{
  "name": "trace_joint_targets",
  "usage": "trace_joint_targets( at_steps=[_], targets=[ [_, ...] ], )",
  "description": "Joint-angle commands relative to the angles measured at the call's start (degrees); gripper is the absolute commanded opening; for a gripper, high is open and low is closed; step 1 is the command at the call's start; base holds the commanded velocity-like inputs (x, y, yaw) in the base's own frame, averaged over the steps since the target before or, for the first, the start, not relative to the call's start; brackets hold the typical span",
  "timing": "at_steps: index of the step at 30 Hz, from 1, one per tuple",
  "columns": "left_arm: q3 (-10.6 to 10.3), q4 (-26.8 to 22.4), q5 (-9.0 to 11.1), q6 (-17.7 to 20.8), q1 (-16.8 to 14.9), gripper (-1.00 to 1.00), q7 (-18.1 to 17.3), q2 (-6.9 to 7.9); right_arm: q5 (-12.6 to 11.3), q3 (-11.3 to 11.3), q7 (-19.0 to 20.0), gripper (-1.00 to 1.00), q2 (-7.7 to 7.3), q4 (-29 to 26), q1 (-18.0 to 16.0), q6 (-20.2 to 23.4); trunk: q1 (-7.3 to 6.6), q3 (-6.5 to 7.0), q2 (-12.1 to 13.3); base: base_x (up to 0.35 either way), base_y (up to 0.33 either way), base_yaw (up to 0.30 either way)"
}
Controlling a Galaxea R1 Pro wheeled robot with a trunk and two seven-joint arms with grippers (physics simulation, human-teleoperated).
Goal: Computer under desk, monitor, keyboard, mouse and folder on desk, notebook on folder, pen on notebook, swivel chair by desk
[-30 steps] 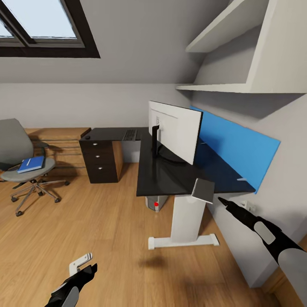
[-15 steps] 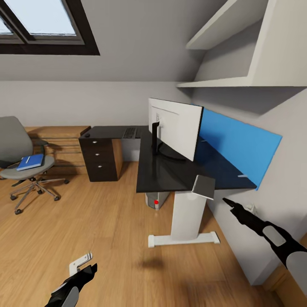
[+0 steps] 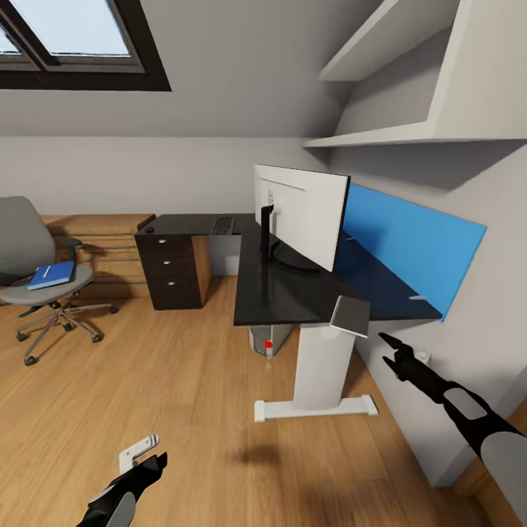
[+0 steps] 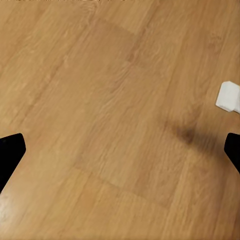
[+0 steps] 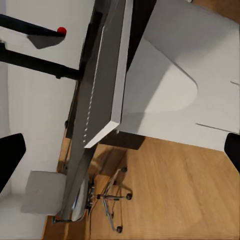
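Note:
The black-topped desk (image 3: 282,300) stands along the right wall with the monitor (image 3: 304,216) on it, white back toward me. The keyboard (image 3: 222,225) and small black mouse (image 3: 150,229) lie on the far wing above the drawers. The computer (image 3: 267,340) sits under the desk, showing a red light. The swivel chair (image 3: 33,271) stands at the left, apart from the desk, with the blue folder (image 3: 53,275) on its seat and a thin white pen (image 3: 47,271) on the folder. I cannot make out the notebook. My left gripper (image 3: 150,462) hangs open over the floor. My right gripper (image 3: 388,353) is open near the desk's near right corner.
A grey flat piece (image 3: 350,316) sticks out at the desk's near corner above the white leg (image 3: 318,373). A blue panel (image 3: 413,249) and white shelves (image 3: 410,135) are on the right wall. A low wooden dresser (image 3: 102,234) stands behind the chair.
My right gripper's fingers have spread apart; before they looked closed to a point. The head view has shifted slightly. The left arm has not moved.

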Motion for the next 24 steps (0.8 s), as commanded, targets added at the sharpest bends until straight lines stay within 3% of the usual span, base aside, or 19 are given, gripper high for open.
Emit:
trace_joint_targets(
  at_steps=[1,7,24],
  targets=[
    [-0.1,-0.1,0.4,0.2,0.0,1.0,0.3,0.04,-0.4,0.1,0.1,1.0,0.29,0.1,0.0,0.4,-0.01,-0.06,0.0,0.0,0.0,0.0],
    [-0.1,0.0,0.4,0.1,0.0,1.0,0.3,0.04,-0.3,0.1,0.1,1.0,1.01,1.1,0.0,0.3,-0.01,-0.06,0.0,0.085,0.072,0.0],
    [-0.1,0.0,0.4,0.1,0.0,1.0,0.2,-0.03,-0.3,0.1,0.0,1.0,1.04,1.7,0.0,-0.1,-0.01,-0.06,0.0,0.087,0.047,0.0]
  ],
)
